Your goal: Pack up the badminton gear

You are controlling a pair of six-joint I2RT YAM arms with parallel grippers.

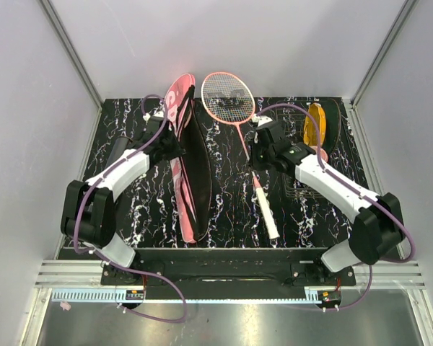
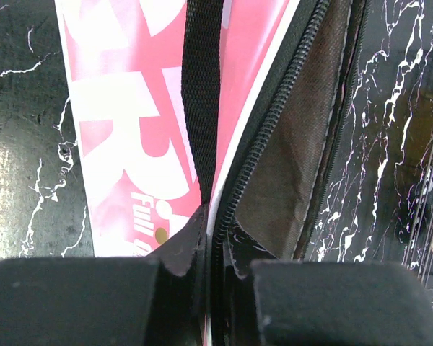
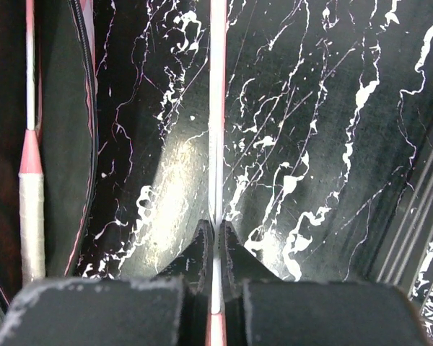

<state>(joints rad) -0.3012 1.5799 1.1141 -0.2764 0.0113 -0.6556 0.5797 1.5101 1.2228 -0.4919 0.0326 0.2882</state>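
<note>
The racket (image 1: 265,209) lies lengthwise, head far, shaft clamped in right end effector (image 3: 215,234); left end effector (image 2: 209,231) pinches the cover (image 2: 130,144).

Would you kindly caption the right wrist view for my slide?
Right gripper, jaws shut on one racket's shaft over the marbled table; second racket's handle at left.

This is a robotics lab test cell, not a home or a shop. Plain pale panels (image 1: 224,43) wall it in beyond the jaws and to either side of them, held by bare aluminium posts (image 1: 72,54). The surface (image 1: 231,209) beneath the jaws is a black sheet with white marble veining, fitted wall to wall. Behind the jaws, two white-and-black arms (image 1: 123,173) are bolted to a black base plate (image 1: 224,263) on slotted aluminium rails (image 1: 65,270). Purple cables (image 1: 185,306) loop loose from the arm bases.
</note>
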